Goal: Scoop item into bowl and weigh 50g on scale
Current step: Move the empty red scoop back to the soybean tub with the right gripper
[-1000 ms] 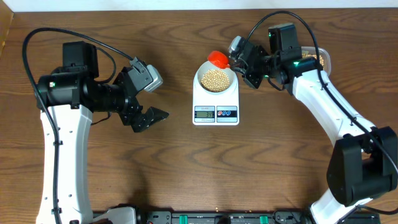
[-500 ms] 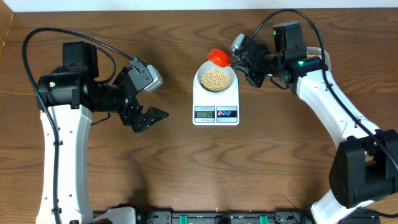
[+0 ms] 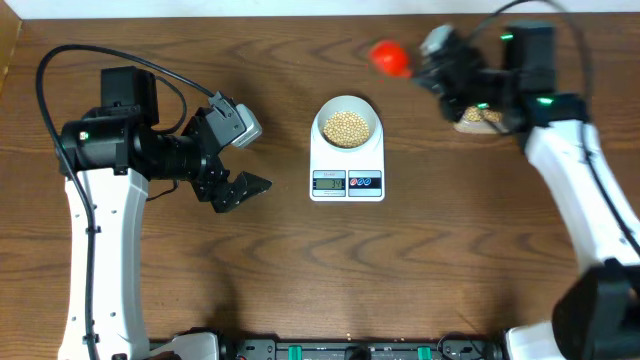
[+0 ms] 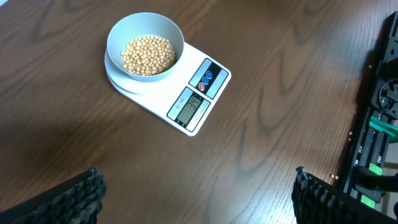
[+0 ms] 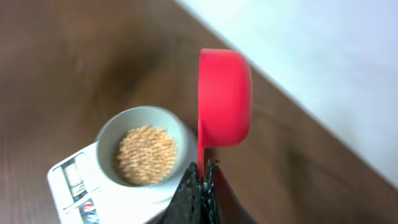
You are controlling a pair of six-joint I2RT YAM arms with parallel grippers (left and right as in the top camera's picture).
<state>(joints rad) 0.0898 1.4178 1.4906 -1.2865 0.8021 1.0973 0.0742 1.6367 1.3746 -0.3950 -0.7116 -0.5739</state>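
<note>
Red scoop [image 3: 390, 57] has left the bowl [image 3: 320, 120]: a second ago it hung at the bowl's far right rim, and now it is well off to the right and far side, carried away by the right arm. The right fingers [image 5: 202, 180] stay clenched on its handle. From the wrist view the scoop is turned on its side, so its inside is hidden and I cannot tell whether any beans remain in it.

The beans [image 3: 347, 126] lie in a shallow heap in the bowl, which sits on the far end of the white scale [image 3: 320, 165], mid-counter. Neither has shifted. The scale's display is lit and reads 34.

Partly hidden under the right arm is a clear tub [image 3: 478, 118] holding more beans, and the scoop is still well short of it. This looks like a pour just finished and a return for another load, as the reading is short of the target.

The left fingers [image 3: 237, 190] hang spread wide over bare counter [image 3: 300, 270] to the left, unmoved, grasping nothing
</note>
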